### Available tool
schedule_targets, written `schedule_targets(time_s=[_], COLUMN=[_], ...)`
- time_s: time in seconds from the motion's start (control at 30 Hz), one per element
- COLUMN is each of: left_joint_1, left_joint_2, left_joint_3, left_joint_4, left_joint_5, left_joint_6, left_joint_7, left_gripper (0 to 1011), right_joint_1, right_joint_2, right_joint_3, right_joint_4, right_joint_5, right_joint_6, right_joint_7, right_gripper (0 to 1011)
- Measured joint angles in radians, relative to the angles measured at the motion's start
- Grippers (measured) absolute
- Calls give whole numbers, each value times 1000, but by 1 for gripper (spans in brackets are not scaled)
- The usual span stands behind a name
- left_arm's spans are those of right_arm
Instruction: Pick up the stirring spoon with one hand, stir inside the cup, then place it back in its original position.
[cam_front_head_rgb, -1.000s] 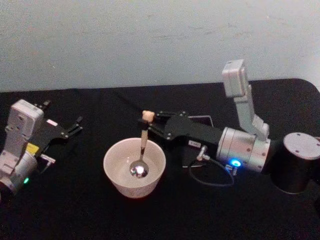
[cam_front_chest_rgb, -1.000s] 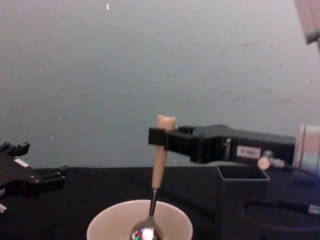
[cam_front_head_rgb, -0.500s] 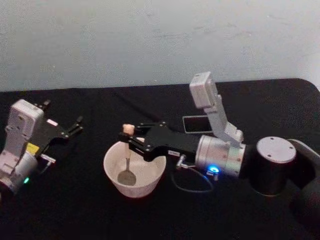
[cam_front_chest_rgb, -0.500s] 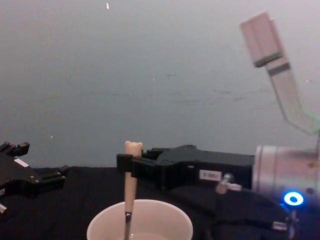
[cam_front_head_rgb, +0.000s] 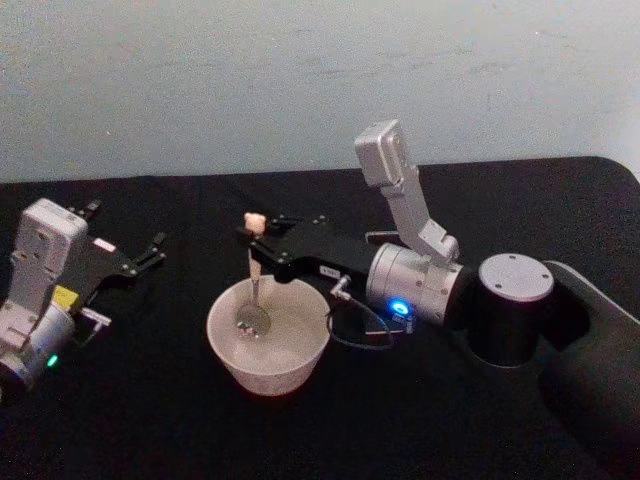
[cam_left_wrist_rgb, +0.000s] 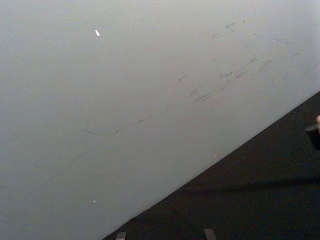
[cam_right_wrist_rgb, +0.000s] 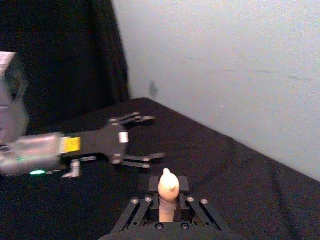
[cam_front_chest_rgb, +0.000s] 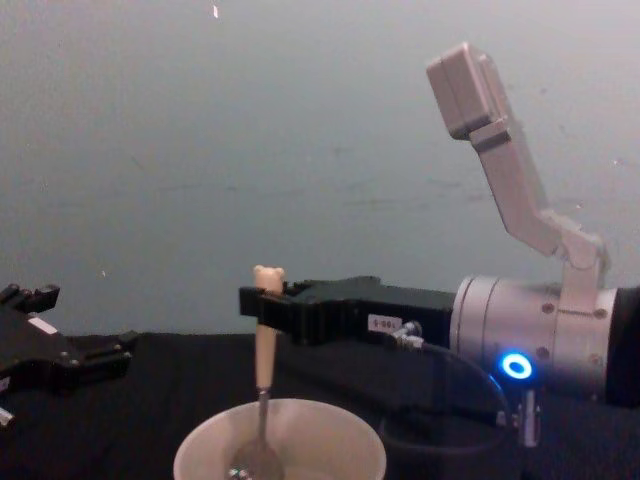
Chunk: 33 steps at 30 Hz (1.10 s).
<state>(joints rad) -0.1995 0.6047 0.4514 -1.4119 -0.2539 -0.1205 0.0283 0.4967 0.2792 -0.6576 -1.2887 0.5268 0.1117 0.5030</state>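
Swings leftward over the last second with the right gripper (cam_front_head_rgb: 255, 238), carrying the stirring spoon (cam_front_chest_rgb: 265, 350) from right of the centre of the cup (cam_front_head_rgb: 270, 378) to its left side. Clamps the peach handle just under the bear head, jaws closed tight on it. Holds the spoon near upright, shiny metal bowl down inside the cup, close to the left wall. Reads as stirring in mid-sweep, well into the task's middle step. Leaves the return to the original spot not yet done. Calls, probably, for keeping the spoon off the thin rim, lest the cup get nudged across the black table (cam_front_head_rgb: 150, 420). Parks the left gripper (cam_front_head_rgb: 153, 252) well apart to the cup's left, fingers spread wide, gripping nothing.
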Motion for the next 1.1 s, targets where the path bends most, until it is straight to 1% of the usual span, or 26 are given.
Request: schedule_targets(time_s=[0.1, 0.2, 0.3, 0.33, 0.37, 0.43, 0.53, 0.6, 0.67, 0.73, 0.77, 0.87, 0.93, 0.97, 1.1], left_joint_1=[0, 0, 0, 0, 0, 0, 0, 0, 0, 0, 0, 0, 0, 0, 0], left_joint_2=[0, 0, 0, 0, 0, 0, 0, 0, 0, 0, 0, 0, 0, 0, 0], left_joint_3=[0, 0, 0, 0, 0, 0, 0, 0, 0, 0, 0, 0, 0, 0, 0], left_joint_4=[0, 0, 0, 0, 0, 0, 0, 0, 0, 0, 0, 0, 0, 0, 0], left_joint_5=[0, 0, 0, 0, 0, 0, 0, 0, 0, 0, 0, 0, 0, 0, 0], left_joint_6=[0, 0, 0, 0, 0, 0, 0, 0, 0, 0, 0, 0, 0, 0, 0], left_joint_7=[0, 0, 0, 0, 0, 0, 0, 0, 0, 0, 0, 0, 0, 0, 0], left_gripper=[1001, 1001, 1002, 1001, 1001, 1001, 1001, 1001, 1001, 1001, 1001, 1001, 1002, 1001, 1001], right_joint_1=[5, 6, -11, -11, -21, -32, -59, -89, -104, -118, -132, -149, -153, -153, -146], right_joint_2=[-7, -5, 21, 21, 36, 51, 85, 121, 138, 154, 169, 189, 194, 195, 185], right_joint_3=[11, 28, 50, 50, 58, 65, 77, 86, 89, 91, 91, 86, 80, 71, 48], right_joint_4=[14, 17, -9, -9, -28, -46, -88, -136, -159, -182, -206, -236, -246, -251, -251], right_joint_5=[-5, -10, -10, -10, -8, -5, 8, 25, 37, 47, 56, 72, 76, 77, 75], right_joint_6=[1, 4, 11, 11, 16, 21, 39, 59, 69, 77, 82, 87, 88, 87, 83], right_joint_7=[-11, -17, -12, -12, -5, 3, 17, 31, 38, 46, 53, 68, 72, 74, 76], right_gripper=[214, 214, 214, 214, 214, 214, 214, 214, 214, 214, 214, 214, 214, 214, 214])
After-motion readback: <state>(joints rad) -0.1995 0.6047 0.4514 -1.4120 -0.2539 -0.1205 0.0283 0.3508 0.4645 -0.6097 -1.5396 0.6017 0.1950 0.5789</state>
